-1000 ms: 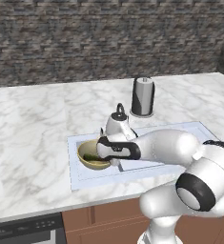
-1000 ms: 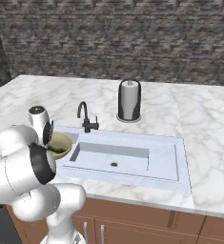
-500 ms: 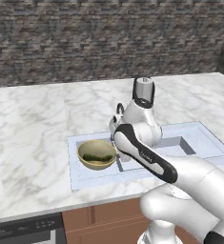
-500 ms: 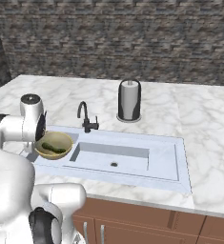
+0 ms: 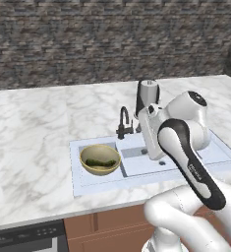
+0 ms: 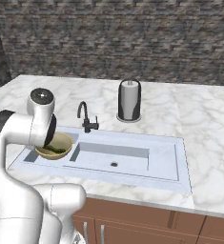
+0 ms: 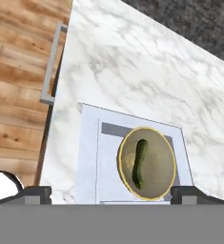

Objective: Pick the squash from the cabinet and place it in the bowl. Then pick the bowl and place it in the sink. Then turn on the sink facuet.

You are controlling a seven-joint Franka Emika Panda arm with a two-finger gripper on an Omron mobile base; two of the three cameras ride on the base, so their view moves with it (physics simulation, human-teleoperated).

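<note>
1. Lifting away is the change to note: a second ago the arm lay low over the left end of the sink (image 5: 87,184) with its hand down at the bowl (image 5: 95,170); half a second ago it had already risen, and now it stands higher, in the centre-right of the left base view, apart from the bowl
2. In the hand view the gripper (image 7: 114,194) shows its two dark tips spread wide at the bottom edge with nothing between them, so the hand is open and empty, looking down on the bowl (image 7: 161,157) from above
3. My reading: the bowl has been released in the sink, so the first two parts of the task look done and only the sink facuet (image 5: 123,123) is left to turn on
4. The bowl rests upright in the left end of the sink (image 6: 132,164), lower left of centre in the left base view; in the right base view the bowl (image 6: 63,141) is partly covered by the arm
5. The squash (image 5: 101,161) lies flat inside the bowl; in the hand view the squash (image 7: 139,162) runs nearly top to bottom across the bowl's floor
6. The rest of the basin holds nothing I can make out
7. The sink facuet (image 6: 86,118) stands on the back rim, just beyond the bowl; whether water runs I cannot tell, none is visible
</note>
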